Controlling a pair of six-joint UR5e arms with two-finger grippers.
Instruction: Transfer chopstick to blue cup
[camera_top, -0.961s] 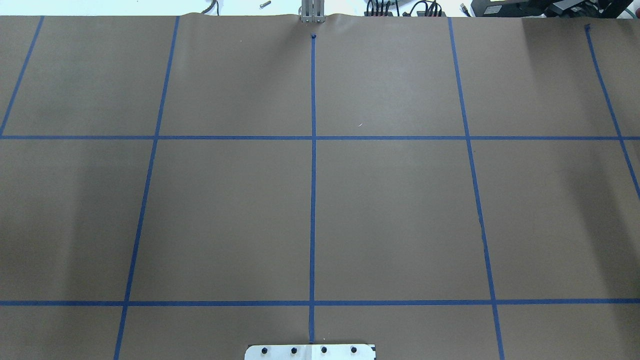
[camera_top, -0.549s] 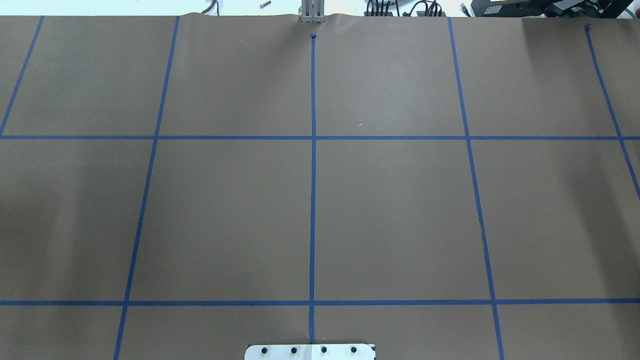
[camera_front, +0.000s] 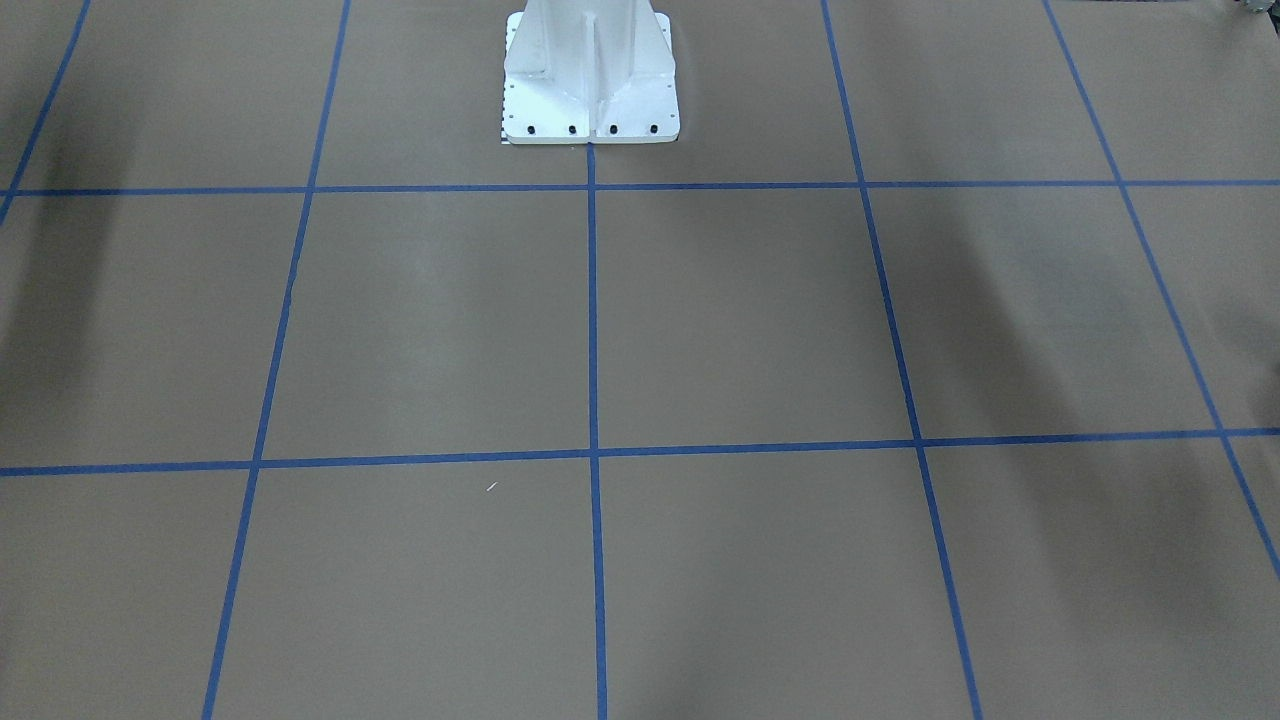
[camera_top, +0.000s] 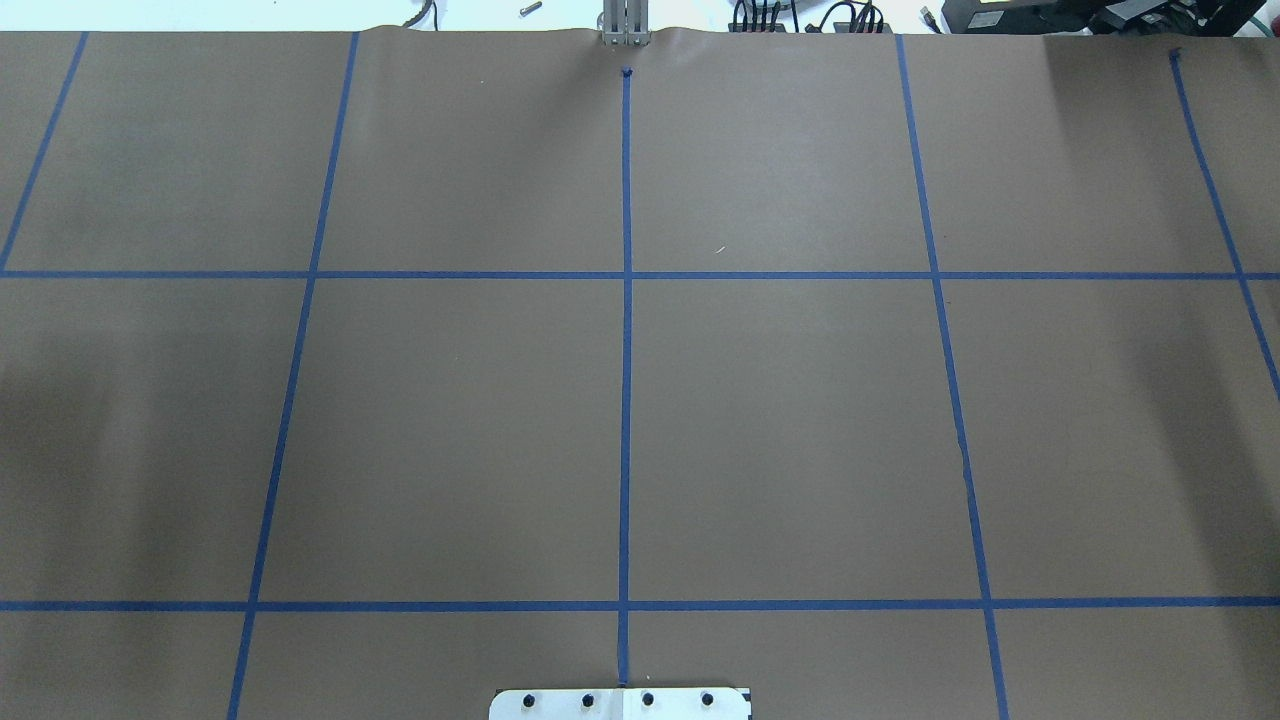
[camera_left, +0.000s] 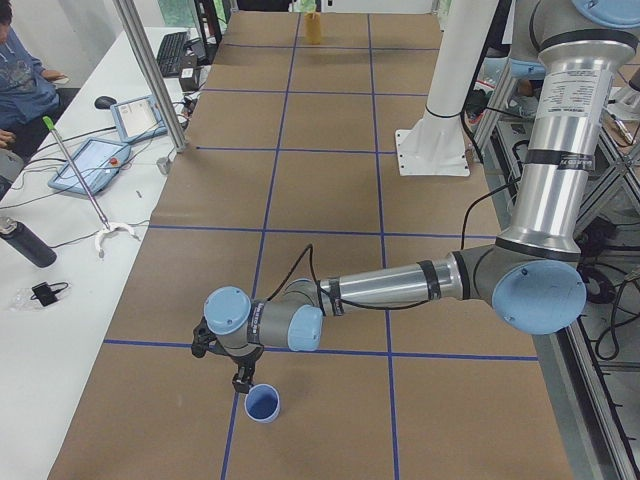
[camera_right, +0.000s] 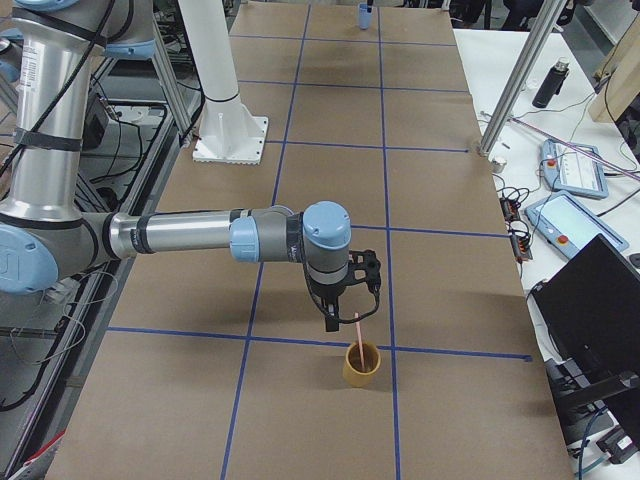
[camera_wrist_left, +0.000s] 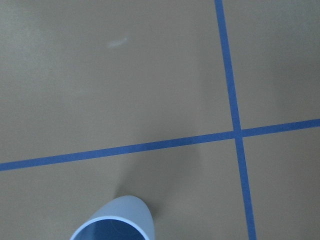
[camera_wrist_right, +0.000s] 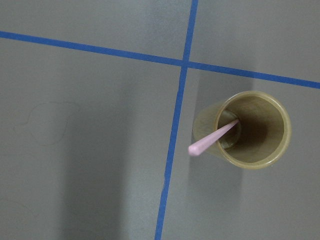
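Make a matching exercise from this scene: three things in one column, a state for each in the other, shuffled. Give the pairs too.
Things
1. chopstick
2. blue cup
3. yellow cup

States
A. upright, with a stick in it
B. upright, nothing visible in it
C. leaning, upper end out over a rim

Pairs: 1-C, 2-B, 3-A

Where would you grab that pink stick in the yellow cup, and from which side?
Grip the chopstick near its top end, which sticks out above the rim of the yellow cup, coming down from above. Its lower part is inside the cup, where the walls block a grip.
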